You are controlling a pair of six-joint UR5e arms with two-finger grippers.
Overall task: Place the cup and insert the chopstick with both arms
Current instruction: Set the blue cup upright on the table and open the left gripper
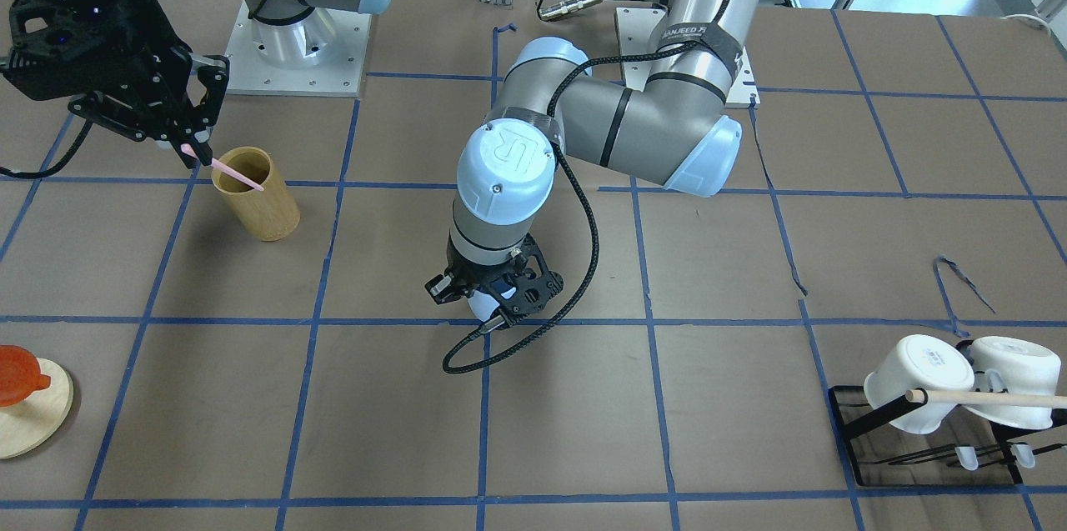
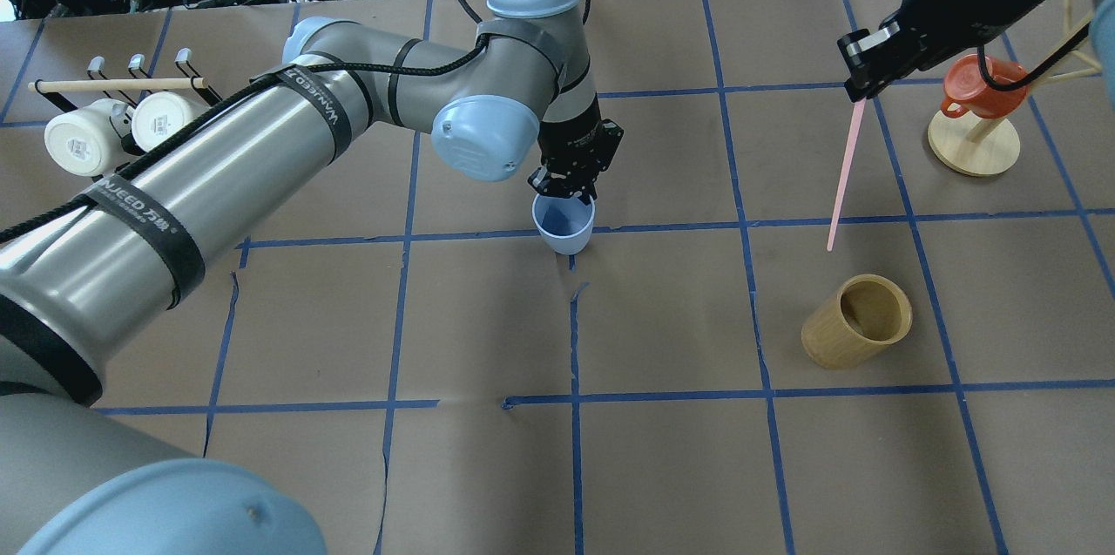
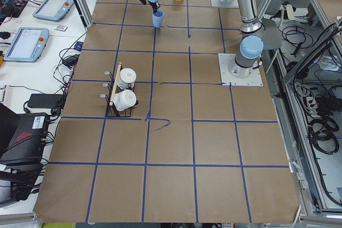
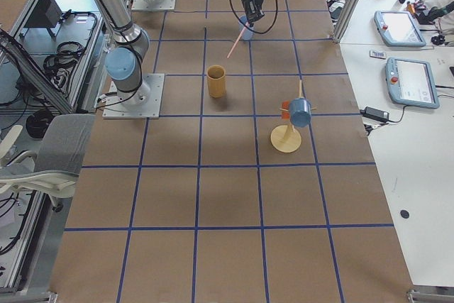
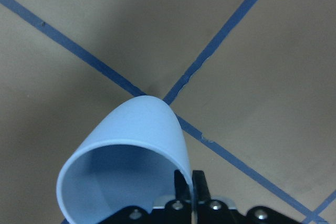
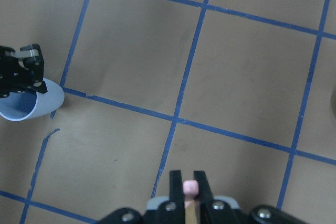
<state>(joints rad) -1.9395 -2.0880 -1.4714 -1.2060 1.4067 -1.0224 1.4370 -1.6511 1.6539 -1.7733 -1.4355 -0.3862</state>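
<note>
My left gripper (image 2: 568, 189) is shut on the rim of the light-blue cup (image 2: 564, 230), which it holds upright at a tape crossing mid-table. The left wrist view shows the fingers (image 5: 181, 184) pinching the cup (image 5: 131, 140) wall. I cannot tell if the cup touches the table. In the front view the gripper (image 1: 492, 295) hides most of the cup (image 1: 479, 308). My right gripper (image 2: 858, 93) is shut on the top of a pink chopstick (image 2: 843, 176), which hangs above the table beyond the bamboo cylinder. The right wrist view shows the chopstick (image 6: 190, 187) between its jaws.
A tan bamboo cylinder (image 2: 858, 320) stands to the right of centre, close below the chopstick's tip. A rack with two white mugs (image 2: 113, 124) and a wooden rod sits far left. An orange cup on a round wooden stand (image 2: 974, 145) is far right.
</note>
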